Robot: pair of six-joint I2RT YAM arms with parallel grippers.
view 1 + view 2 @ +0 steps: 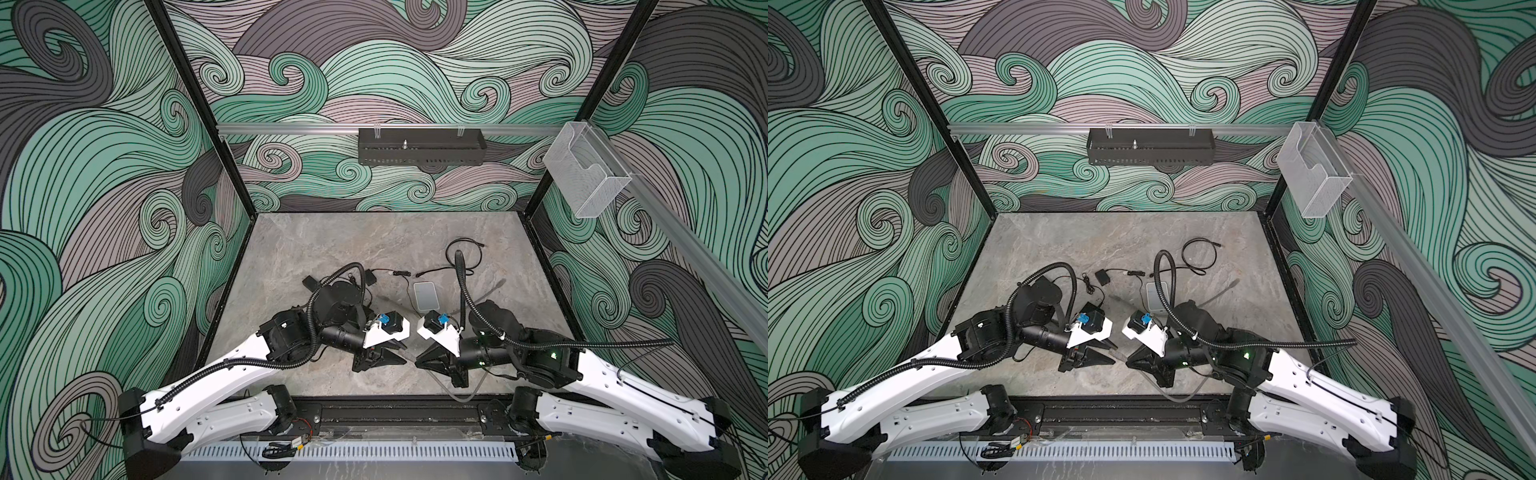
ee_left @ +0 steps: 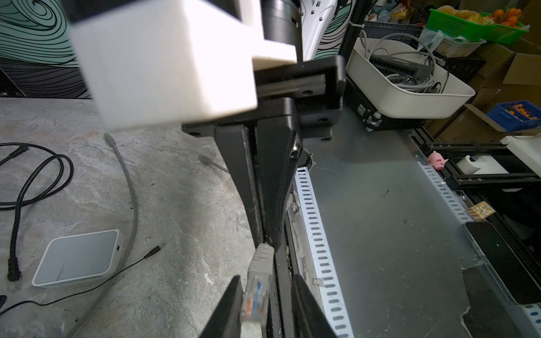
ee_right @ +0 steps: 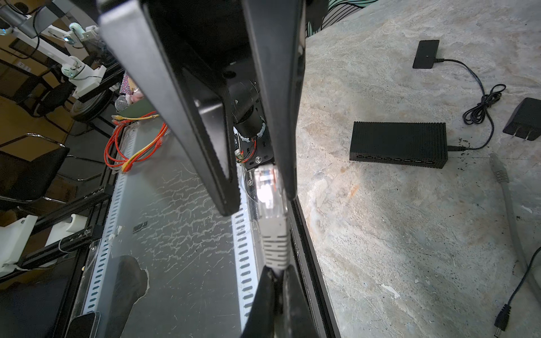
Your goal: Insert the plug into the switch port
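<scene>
Grey stone-patterned tabletop point(image 1: 332, 249) is carrying the black switch point(image 3: 398, 140), lying flat on the left side under the left arm. You are seeing the left gripper point(image 2: 266, 281) standing narrowly parted around the clear plug point(image 2: 257, 292), with a gap on one side. The right gripper point(image 3: 276, 270) is clamping that plug by its grey boot point(image 3: 275, 243) near the table's front middle, well apart from the switch.

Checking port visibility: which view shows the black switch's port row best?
The right wrist view: the black switch lies unobstructed, port row facing the camera. In both top views it is hidden, apparently under the left arm; the left wrist view misses it.
</scene>
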